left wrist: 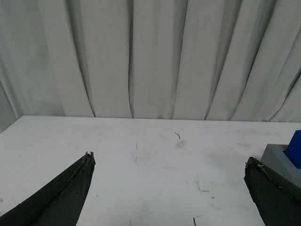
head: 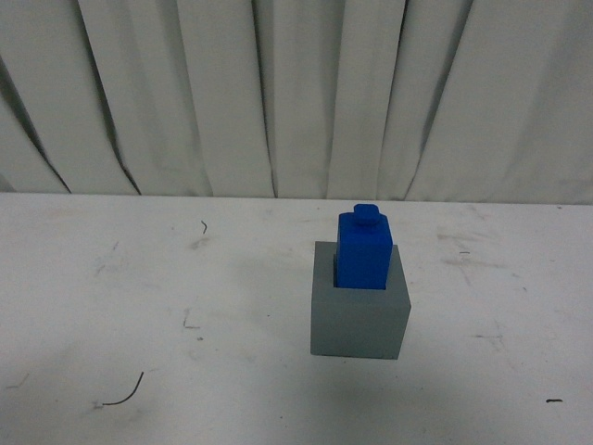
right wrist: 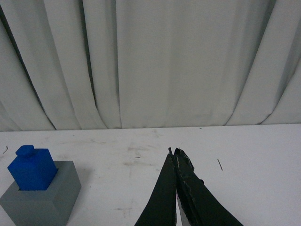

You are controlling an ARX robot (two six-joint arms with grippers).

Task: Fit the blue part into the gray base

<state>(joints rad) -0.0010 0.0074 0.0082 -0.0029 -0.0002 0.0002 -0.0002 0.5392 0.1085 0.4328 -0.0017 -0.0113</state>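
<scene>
The blue part (head: 365, 249) stands upright in the recess of the gray base (head: 359, 320), right of the table's middle in the front view; its knob points up. Neither arm shows in that view. In the left wrist view my left gripper (left wrist: 169, 160) is open over bare table, and the gray base (left wrist: 277, 157) with the blue part (left wrist: 295, 148) peeks in beside one finger (left wrist: 270, 188). In the right wrist view my right gripper (right wrist: 174, 151) is shut on nothing, well apart from the blue part (right wrist: 32, 169) seated in the gray base (right wrist: 44, 200).
A white table (head: 139, 297) with scuffs and small dark marks carries the base. A pleated white curtain (head: 296, 93) hangs along the table's far edge. A thin curved wire scrap (head: 125, 394) lies near the front left.
</scene>
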